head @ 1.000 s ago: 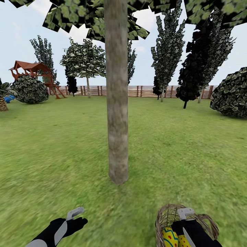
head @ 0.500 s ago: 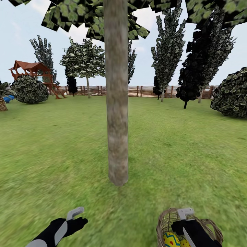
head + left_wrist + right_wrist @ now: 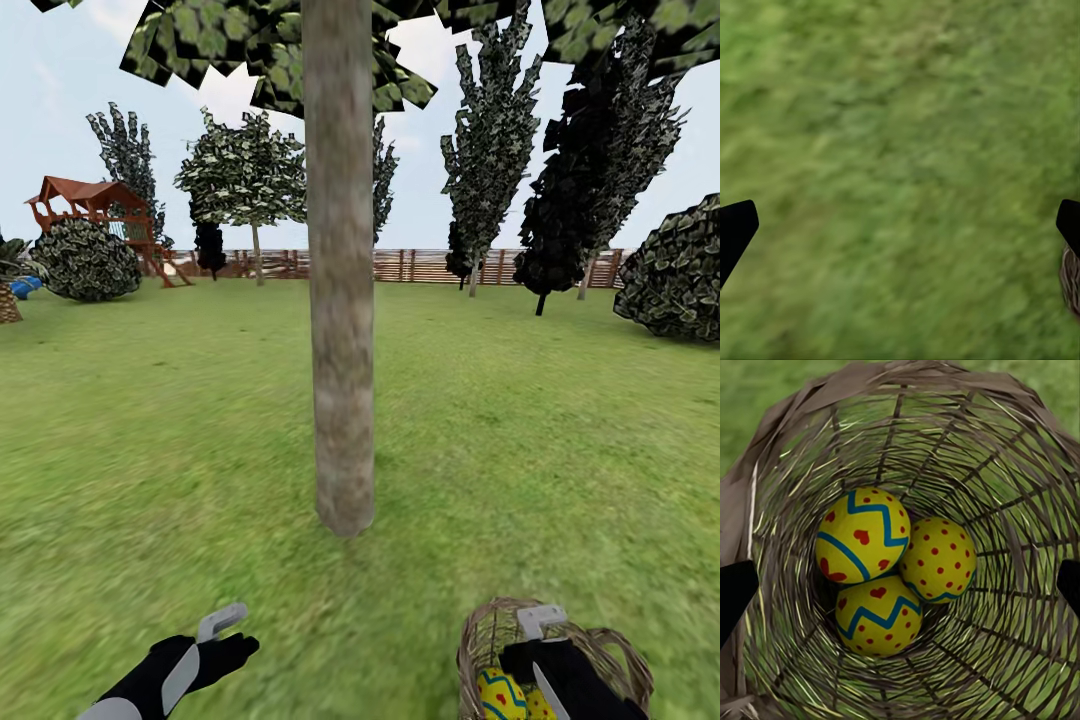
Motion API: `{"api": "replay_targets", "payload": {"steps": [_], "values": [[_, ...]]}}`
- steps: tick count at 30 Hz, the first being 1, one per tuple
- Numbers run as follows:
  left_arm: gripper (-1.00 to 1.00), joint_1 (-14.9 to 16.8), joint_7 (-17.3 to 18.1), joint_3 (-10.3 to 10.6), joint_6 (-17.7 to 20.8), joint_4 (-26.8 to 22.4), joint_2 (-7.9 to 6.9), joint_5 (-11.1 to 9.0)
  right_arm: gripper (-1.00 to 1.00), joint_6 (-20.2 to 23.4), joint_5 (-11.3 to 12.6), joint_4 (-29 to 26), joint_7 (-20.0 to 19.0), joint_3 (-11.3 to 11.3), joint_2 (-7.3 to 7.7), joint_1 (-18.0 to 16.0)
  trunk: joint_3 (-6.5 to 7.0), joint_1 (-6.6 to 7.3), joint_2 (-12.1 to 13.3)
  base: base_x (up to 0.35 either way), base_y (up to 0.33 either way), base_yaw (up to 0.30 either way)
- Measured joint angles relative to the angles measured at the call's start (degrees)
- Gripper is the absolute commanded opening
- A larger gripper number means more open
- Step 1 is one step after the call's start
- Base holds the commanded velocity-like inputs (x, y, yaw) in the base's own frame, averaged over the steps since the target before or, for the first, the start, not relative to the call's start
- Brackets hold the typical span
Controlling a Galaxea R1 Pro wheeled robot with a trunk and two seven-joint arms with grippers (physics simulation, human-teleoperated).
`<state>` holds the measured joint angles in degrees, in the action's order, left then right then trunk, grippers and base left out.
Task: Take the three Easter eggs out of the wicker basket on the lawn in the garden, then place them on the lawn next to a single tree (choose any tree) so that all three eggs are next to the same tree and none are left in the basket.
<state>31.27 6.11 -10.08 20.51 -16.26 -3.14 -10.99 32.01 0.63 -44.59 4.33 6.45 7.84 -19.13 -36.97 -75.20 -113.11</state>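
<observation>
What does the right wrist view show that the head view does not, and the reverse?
Right wrist view: all three Easter eggs clustered, touching, at the bottom of the wicker basket, between the right pincer's spread fingertips. Head view: the tree standing ahead on the lawn, the left pincer over bare grass, the fence and playhouse; two eggs peek out beside the right arm. Both: basket, eggs inside it, grass.

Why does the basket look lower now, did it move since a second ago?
Yes. In the head view the wicker basket sits slightly lower and further right of the tree trunk's base than before, with the right gripper above it.
</observation>
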Motion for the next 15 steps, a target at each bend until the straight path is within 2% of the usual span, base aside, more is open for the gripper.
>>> {"api": "replay_targets", "payload": {"steps": [15], "values": [[1.00, 0.0, 0.0, 0.0, 0.1, 0.0, 0.14, 0.0, 1.00, 0.0, 0.2, -0.1, 0.0, -0.1, 0.12, 0.0, -2.69, -3.30, -6.0, 0.000, 0.000, 0.000]]}}
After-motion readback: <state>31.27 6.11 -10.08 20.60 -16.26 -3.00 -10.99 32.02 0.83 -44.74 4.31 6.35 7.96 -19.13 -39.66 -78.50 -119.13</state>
